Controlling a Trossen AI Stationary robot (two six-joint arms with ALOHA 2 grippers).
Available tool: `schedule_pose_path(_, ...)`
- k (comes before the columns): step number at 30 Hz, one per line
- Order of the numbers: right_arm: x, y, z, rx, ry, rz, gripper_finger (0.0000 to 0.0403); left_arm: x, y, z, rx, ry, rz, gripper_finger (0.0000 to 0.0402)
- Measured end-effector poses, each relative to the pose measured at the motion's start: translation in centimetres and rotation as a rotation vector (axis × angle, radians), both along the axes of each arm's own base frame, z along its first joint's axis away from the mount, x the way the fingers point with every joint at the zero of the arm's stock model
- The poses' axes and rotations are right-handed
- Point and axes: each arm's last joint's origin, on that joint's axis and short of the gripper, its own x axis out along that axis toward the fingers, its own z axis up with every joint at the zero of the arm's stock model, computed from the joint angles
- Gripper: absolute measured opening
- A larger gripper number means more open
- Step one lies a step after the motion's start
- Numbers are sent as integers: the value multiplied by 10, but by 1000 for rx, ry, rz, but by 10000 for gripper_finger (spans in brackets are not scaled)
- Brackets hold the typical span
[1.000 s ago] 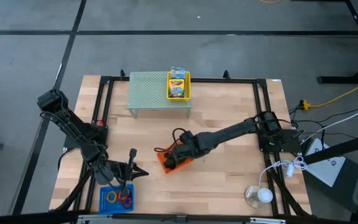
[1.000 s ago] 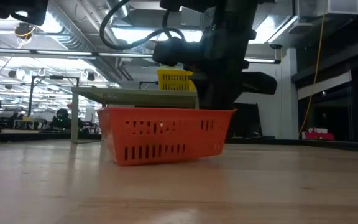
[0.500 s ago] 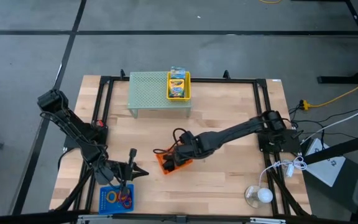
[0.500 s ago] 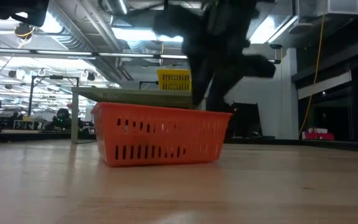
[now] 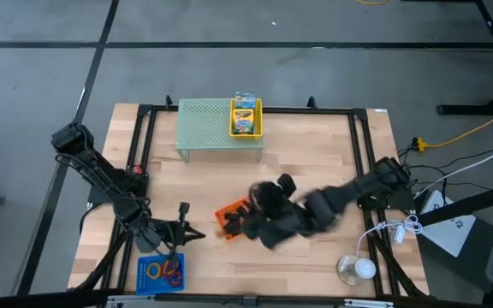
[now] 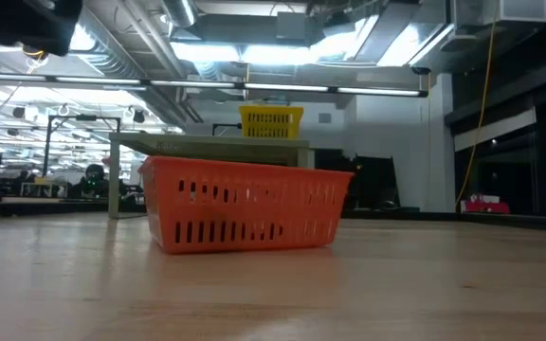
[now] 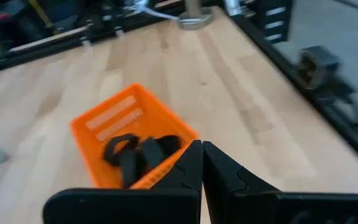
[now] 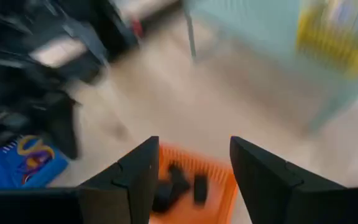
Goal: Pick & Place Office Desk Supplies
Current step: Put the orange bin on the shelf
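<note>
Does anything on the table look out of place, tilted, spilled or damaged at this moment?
Nothing stands out. The orange basket sits flat on the table with the black clips inside it. The yellow basket rests on the green riser, and the rings lie in the blue tray. Nothing is spilled.

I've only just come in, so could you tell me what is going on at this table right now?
The right hand is open and empty above the orange slotted plastic basket at mid-table, which holds small black clips. The left hand is shut and holds nothing, parked near the blue tray of coloured rings at the front. A yellow basket with a crayon box sits on the pale green mesh riser at the back.
</note>
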Motion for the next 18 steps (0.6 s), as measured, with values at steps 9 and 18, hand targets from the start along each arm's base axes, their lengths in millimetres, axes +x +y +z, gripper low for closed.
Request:
schedule_pose_path(9, -58, 76, 55, -158, -213, 176, 171, 13, 15, -3, 7, 42, 22, 4)
schedule_pose_path(18, -129, 136, 46, -464, -438, 99, 162, 29, 32, -25, 143, 216, -45, 4)
